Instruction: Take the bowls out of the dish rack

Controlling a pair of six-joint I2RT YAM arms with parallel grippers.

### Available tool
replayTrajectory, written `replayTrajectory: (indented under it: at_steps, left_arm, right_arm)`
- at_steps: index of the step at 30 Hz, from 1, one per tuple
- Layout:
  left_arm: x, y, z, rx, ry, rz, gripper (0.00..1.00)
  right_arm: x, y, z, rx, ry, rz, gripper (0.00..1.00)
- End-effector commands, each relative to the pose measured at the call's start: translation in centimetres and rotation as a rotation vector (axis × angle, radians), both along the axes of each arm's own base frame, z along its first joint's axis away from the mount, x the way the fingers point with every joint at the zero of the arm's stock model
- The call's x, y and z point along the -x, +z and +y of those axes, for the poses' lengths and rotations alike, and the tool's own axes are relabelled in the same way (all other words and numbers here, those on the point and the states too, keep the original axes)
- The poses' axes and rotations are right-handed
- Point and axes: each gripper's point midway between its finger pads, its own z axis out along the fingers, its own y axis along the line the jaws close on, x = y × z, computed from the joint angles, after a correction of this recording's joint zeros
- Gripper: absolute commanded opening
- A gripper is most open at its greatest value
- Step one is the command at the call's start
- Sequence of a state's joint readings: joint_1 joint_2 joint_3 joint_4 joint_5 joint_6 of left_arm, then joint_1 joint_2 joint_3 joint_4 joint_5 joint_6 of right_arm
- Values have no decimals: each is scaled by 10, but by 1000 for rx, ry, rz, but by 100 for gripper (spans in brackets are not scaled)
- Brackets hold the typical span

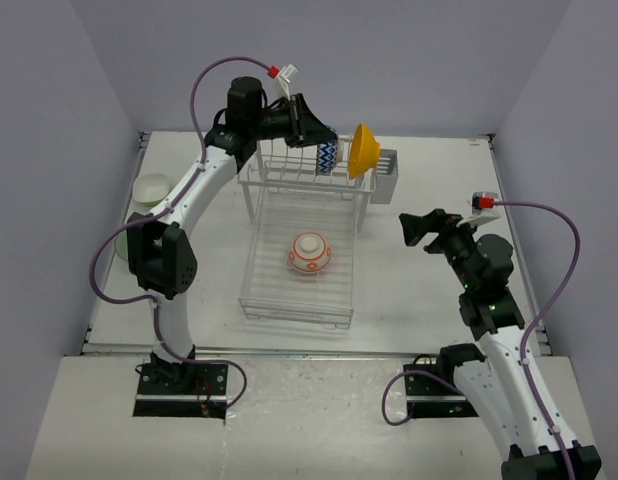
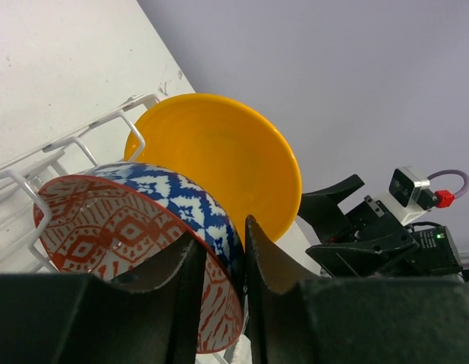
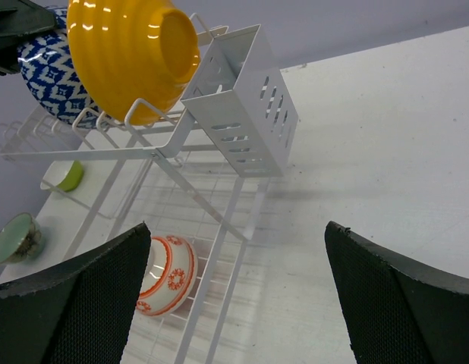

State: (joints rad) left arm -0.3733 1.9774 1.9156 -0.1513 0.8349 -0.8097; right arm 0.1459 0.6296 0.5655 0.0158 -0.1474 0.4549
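White table (image 1: 429, 300), zigzag bowl (image 1: 327, 158) on edge

In the left wrist view the left gripper (image 2: 219, 231) covers the lower rim of the blue-and-white zigzag bowl (image 2: 174, 189); it grips the rim. That bowl hides part of the orange-yellow bowl (image 2: 219, 152). The right wrist picture's edge cuts off the mint green bowl (image 3: 13, 239).
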Motion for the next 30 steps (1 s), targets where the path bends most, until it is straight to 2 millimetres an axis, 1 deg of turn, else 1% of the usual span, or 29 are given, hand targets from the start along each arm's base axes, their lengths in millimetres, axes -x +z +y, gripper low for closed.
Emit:
replayTrajectory:
  at_steps: [1, 4, 6, 7, 8, 9, 10, 11, 12, 13, 14, 15, 16, 17, 18, 23, 25, 30]
  left_arm:
    - [-6, 4, 2, -22, 13, -24, 25]
    - [-4, 7, 0, -14, 1, -24, 18]
    - [-3, 11, -1, 6, -13, -29, 16]
    - [-2, 10, -1, 10, -16, -21, 11]
    - [1, 11, -2, 26, -27, -4, 11]
    - [1, 17, -2, 48, -32, -27, 11]
    - [2, 11, -3, 51, -33, -9, 9]
    - [4, 12, -3, 69, -37, 8, 8]
    - [4, 17, -4, 90, -48, -13, 7]
    - [5, 14, -4, 95, -49, -11, 4]
    - [6, 15, -4, 106, -50, 0, 3]
    - [6, 22, -2, 125, -49, -26, 2]
    - [8, 18, -1, 133, -55, -17, 0]
    - [9, 20, 0, 162, -57, 15, 0]
    - [12, 23, 2, 189, -72, -9, 0]
    - [13, 31, 14, 236, -63, 9, 0]
    - [14, 35, 21, 260, -60, -10, 0]
    - [19, 51, 31, 317, -73, -11, 0]
  right_arm:
    - [0, 9, -2, 6, -11, -42, 96]
    - [-1, 7, -2, 7, -12, -38, 96]
    - [0, 7, -2, 5, -11, -37, 96]
    - [0, 9, -2, 4, -11, -43, 96]
    - [0, 9, -2, 6, -11, -45, 96]
    - [0, 8, -1, 6, -9, -45, 96]
    - [0, 9, -1, 6, -9, -45, 96]
    - [1, 8, -1, 6, -7, -44, 96]
    - [1, 9, -1, 5, -6, -47, 97]
    - [1, 8, -1, 7, -4, -46, 97]
    - [1, 8, -1, 8, -4, -46, 96]
    - [1, 8, -1, 8, -4, -47, 97]
    - [1, 9, 0, 8, 0, -49, 97]
    - [1, 9, 0, 9, -1, -48, 97]
    - [1, 9, 0, 7, 0, -50, 97]
    - [0, 8, 2, 7, 13, -47, 97]
    - [0, 7, 3, 7, 16, -47, 97]
    - [-2, 7, 4, 6, 20, -44, 97]
